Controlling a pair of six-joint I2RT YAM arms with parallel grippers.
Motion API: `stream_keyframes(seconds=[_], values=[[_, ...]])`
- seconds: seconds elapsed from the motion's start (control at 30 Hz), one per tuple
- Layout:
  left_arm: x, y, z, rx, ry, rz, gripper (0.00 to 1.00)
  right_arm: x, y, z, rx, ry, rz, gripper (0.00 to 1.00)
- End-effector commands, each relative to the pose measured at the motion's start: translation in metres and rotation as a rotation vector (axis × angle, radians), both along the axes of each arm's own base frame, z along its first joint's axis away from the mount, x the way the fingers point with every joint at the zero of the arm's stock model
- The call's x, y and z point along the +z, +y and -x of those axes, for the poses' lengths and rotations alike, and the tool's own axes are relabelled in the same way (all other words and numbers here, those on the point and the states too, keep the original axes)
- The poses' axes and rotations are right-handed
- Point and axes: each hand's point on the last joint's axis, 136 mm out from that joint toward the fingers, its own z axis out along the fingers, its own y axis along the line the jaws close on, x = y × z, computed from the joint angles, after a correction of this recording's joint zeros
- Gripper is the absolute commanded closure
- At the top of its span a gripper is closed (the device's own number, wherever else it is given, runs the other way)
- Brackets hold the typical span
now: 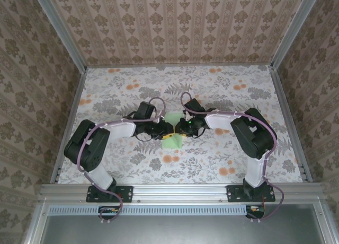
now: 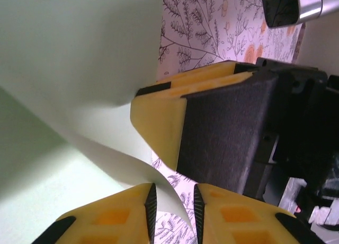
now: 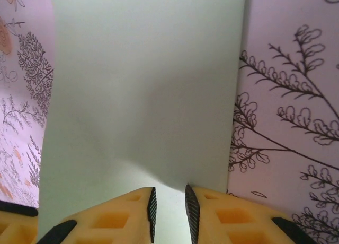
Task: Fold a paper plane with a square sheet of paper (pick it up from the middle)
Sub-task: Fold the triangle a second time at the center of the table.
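Two arm bases are seen bolted to a metal rail (image 1: 180,192) at the near edge of the desk (image 1: 132,172). Both arms are bent inward from there. The left gripper (image 1: 162,130) and the right gripper (image 1: 181,128) are set tip to tip near the middle of the desk, almost touching.

The square sheet of paper (image 1: 172,142) lies between them. It is bent, so that one pale green part is shown on the near side of the grippers and another just beyond them.

From the left wrist, the left fingers (image 2: 122,217) are seen partly open, with a curled edge of the sheet (image 2: 79,69) loose between their black pads. One yellow finger of the right gripper (image 2: 159,122) is seen lying against the sheet just beyond.

From the right wrist, the right fingers (image 3: 116,220) are likewise partly open over the sheet (image 3: 143,95). A soft buckle is shown in the sheet just ahead of them.

Farther out, the floral tablecloth (image 1: 222,90) is spread to the far edge of the desk, where it is met by patterned walls (image 1: 175,26).
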Motion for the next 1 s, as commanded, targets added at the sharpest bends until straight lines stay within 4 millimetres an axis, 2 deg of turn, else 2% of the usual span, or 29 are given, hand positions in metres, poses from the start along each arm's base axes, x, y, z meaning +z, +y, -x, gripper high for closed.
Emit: stream_keyframes(seconds=[0.0, 0.13, 0.47, 0.67, 0.83, 0.97], values=[[0.012, -0.011, -0.01, -0.01, -0.029, 0.045, 0.67, -0.008, -0.007, 0.008, -0.015, 0.055, 0.037, 0.71], [0.009, -0.012, -0.011, -0.005, -0.022, 0.042, 0.58, -0.001, -0.01, 0.005, -0.037, 0.048, 0.013, 0.69], [0.003, -0.014, -0.016, -0.004, -0.021, 0.039, 0.5, 0.025, -0.044, 0.004, -0.103, -0.035, 0.009, 0.59], [0.0, -0.014, -0.017, -0.001, -0.014, 0.033, 0.53, 0.036, -0.034, 0.008, -0.057, -0.079, -0.084, 0.53], [-0.002, -0.013, -0.017, 0.002, -0.007, 0.024, 0.59, 0.046, -0.016, 0.01, 0.004, -0.109, -0.176, 0.53], [-0.004, -0.012, -0.017, 0.004, -0.004, 0.016, 0.62, 0.048, -0.009, 0.009, 0.017, -0.116, -0.202, 0.55]])
